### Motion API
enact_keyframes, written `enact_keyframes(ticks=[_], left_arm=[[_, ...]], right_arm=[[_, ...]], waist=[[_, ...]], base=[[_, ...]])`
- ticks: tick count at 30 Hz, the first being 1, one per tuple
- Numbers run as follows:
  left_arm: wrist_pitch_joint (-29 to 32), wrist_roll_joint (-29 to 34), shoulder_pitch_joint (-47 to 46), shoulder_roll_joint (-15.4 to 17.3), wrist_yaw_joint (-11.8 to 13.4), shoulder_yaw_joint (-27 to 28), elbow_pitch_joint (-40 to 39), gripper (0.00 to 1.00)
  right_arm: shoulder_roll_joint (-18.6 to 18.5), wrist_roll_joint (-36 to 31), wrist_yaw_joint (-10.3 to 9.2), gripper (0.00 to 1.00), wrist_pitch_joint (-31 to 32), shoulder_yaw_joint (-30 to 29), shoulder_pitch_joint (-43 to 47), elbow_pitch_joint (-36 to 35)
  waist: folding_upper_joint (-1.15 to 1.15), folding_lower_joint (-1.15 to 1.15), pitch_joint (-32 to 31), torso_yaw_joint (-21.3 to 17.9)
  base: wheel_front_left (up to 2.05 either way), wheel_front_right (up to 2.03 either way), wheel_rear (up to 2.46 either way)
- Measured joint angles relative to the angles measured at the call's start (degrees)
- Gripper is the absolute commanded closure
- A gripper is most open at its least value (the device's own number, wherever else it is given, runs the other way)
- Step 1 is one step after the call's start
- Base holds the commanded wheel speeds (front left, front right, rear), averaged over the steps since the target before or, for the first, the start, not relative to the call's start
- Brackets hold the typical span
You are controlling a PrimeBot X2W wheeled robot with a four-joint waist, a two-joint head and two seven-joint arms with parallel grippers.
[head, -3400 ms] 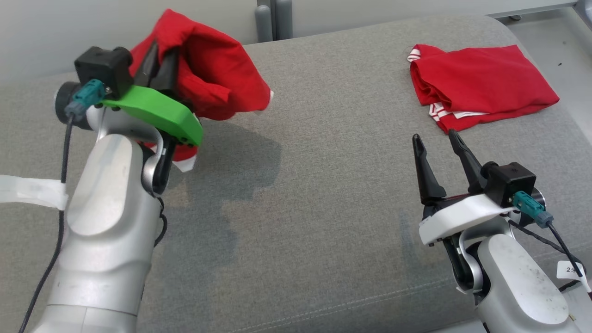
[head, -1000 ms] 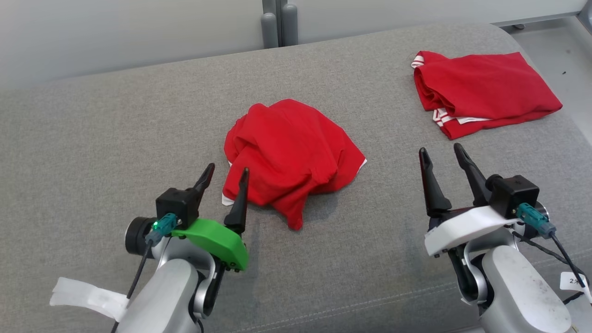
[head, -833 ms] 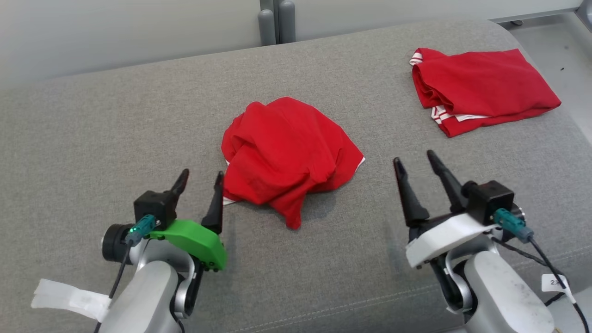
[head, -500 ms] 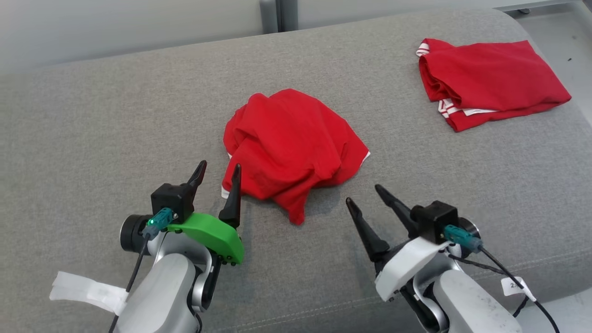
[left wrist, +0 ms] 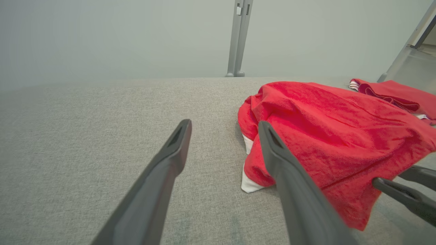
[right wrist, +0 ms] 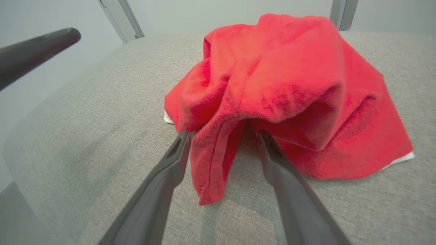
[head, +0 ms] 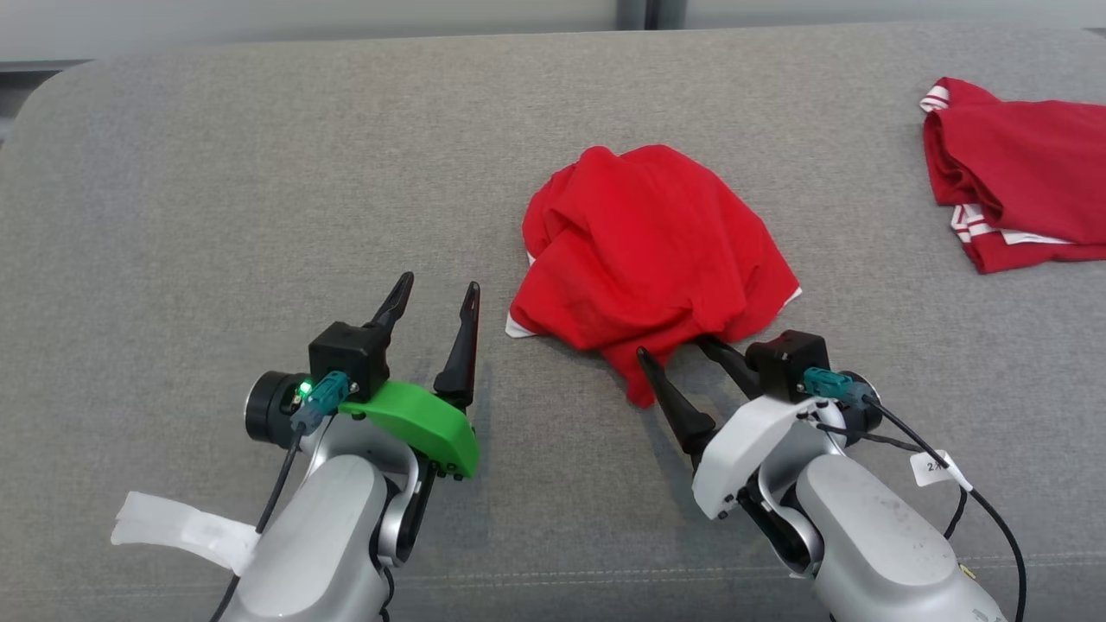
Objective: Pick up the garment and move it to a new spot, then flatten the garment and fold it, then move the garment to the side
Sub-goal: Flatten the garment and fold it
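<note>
heaped, not flat: crumpled red knit garment with white hem trim, mounded on the grey woven upholstered cushion, directly ahead of the fingers of the right gripper and just right of the fingers of the left gripper. bunched in overlapping folds, a narrow red flap trailing toward the right fingers. judged as set in its spot, flattening not yet begun.

straddling that flap with the right pair: one long dark finger to each side, spread wide, nothing pinched. tips at the raised near edge of the heap, the outer one tucked beneath the overhang; actual contact with cloth impossible to tell. probably set so to close on a loose edge and draw the cloth out.

spread wide on the left as well, empty, inner tip near the white hem corner but apart from it. likely poised for a corner of its own.

right forearm angled in low from the lower right, wrist with its white plastic bracket turned inward, fingers aimed up and leftward into the heap. left forearm rising from the bottom edge, green plastic bracket at the wrist, fingers pointing nearly straight ahead, close above the cushion.

well beyond the right fingers, far to their right: second red garment with white striped trim, folded flat, apparently no part of this step.
</note>
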Motion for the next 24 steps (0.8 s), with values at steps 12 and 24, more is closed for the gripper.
enact_keyframes(ticks=[12, 24], left_arm=[[-0.01, 0.32, 0.34, -0.08, 0.01, 4.56, -0.01, 0.0], [-0.01, 0.41, 1.94, -0.11, 0.01, 5.66, 0.11, 0.0]], right_arm=[[0.36, 2.32, 0.9, 1.0, -2.58, -1.77, -3.14, 4.28], [-6.26, 4.39, -1.13, 1.0, -4.14, -10.2, -3.13, 4.24]], waist=[[0.0, 0.0, 0.63, 1.05], [0.0, 0.0, -0.22, -4.28]], base=[[0.0, 0.0, 0.0], [0.0, 0.0, 0.0]])
